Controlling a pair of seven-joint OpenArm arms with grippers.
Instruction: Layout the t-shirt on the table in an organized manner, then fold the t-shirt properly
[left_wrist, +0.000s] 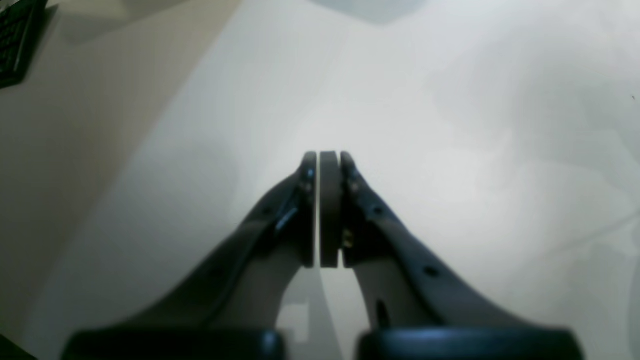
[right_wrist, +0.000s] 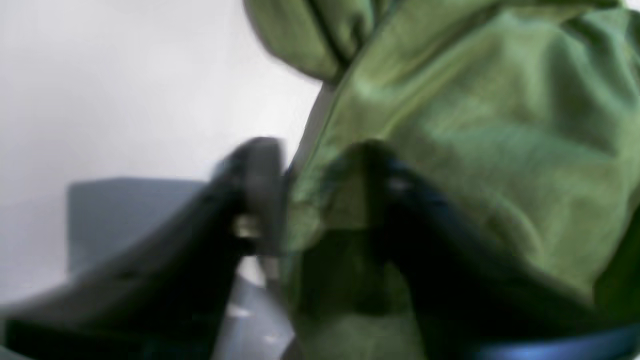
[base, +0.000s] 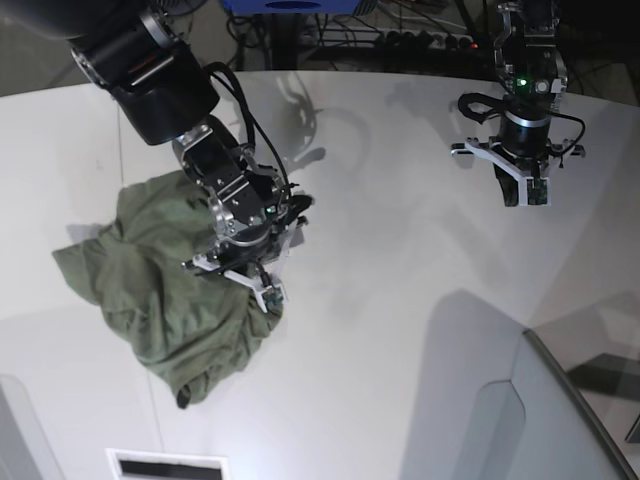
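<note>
A robotics lab: two arms over a white table (base: 380, 300), with tangled cables (base: 400, 30) behind it.

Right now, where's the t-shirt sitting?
In the base view the t-shirt lies crumpled on the left side of the table, with the right gripper at its right edge.

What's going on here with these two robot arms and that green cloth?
The robot is meant to spread out and fold the t-shirt, which lies crumpled on the white table. The right gripper is down at the shirt's edge with cloth between its jaws, apparently grabbing it. The left gripper hangs shut and empty over bare table, far from the shirt. Nothing is laid flat or folded yet.
</note>
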